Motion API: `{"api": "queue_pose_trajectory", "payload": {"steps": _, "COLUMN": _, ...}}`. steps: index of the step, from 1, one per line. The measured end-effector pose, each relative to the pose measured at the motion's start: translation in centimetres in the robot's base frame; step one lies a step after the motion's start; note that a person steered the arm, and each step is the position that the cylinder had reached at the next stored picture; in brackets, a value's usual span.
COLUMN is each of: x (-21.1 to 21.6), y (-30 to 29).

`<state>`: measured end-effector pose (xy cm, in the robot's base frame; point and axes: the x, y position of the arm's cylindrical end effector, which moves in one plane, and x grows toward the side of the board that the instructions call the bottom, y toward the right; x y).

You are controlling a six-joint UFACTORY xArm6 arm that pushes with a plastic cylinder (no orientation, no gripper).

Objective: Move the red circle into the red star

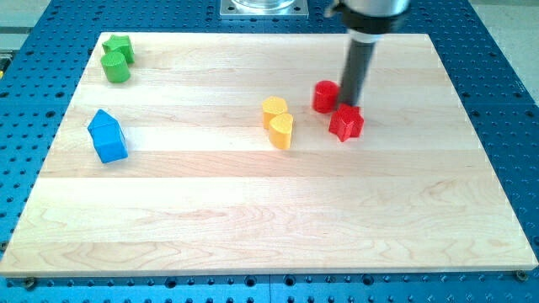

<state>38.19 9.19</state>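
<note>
The red circle stands right of the board's middle, toward the view's top. The red star lies just below and to the right of it, very close; I cannot tell whether they touch. My tip is at the lower end of the dark rod, directly right of the red circle and just above the red star, close to both.
Two yellow blocks, a rounded one and a heart-like one, stand together left of the red pair. A blue block lies at the left. Two green blocks stand at the top left corner of the wooden board.
</note>
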Motion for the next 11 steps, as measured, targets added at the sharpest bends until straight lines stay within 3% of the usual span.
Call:
{"api": "queue_pose_trajectory", "payload": {"steps": 1, "x": -2.7, "y": 3.0}}
{"api": "queue_pose_trajectory", "payload": {"steps": 5, "x": -4.3, "y": -9.1}}
{"api": "queue_pose_trajectory", "payload": {"steps": 6, "x": -3.8, "y": -14.7}}
{"api": "queue_pose_trajectory", "payload": {"steps": 9, "x": -0.9, "y": -9.6}}
{"api": "queue_pose_trajectory", "payload": {"steps": 11, "x": -0.9, "y": 0.8}}
